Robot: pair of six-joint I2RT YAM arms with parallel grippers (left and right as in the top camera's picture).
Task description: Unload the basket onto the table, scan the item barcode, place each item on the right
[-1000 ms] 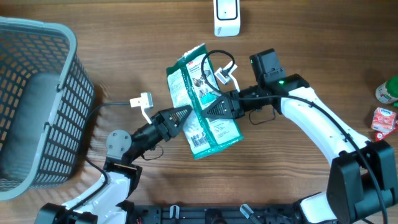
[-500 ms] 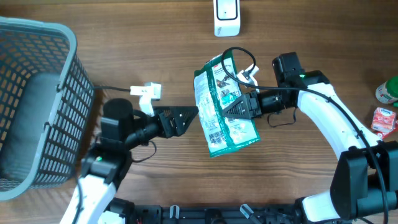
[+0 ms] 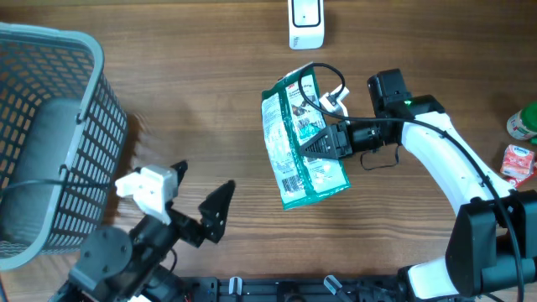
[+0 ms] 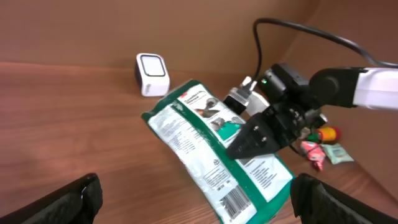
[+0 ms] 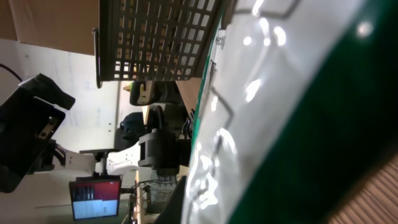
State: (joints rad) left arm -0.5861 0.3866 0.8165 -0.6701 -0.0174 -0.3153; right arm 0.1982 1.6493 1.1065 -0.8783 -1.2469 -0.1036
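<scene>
The item is a green and white pouch point(image 3: 295, 126), held above the table with my right gripper point(image 3: 323, 141) shut on its right edge. In the left wrist view the pouch point(image 4: 199, 137) shows its barcode point(image 4: 235, 205) at the lower end, facing up. The white scanner point(image 3: 305, 21) stands at the far edge of the table, also seen as a scanner point(image 4: 152, 73) behind the pouch. My left gripper point(image 3: 201, 191) sits at the front left, open and holding nothing, well clear of the pouch. In the right wrist view the pouch point(image 5: 298, 112) fills much of the right half of the frame and hides the fingers.
A grey mesh basket point(image 3: 50, 134) stands at the left edge. A red carton point(image 3: 518, 159) and a green-capped bottle point(image 3: 524, 122) lie at the far right. Cables loop above the right wrist.
My left gripper let go of the pouch, opened wide and drew back to the front left. The right gripper carried the pouch a little to the right, then held still.
</scene>
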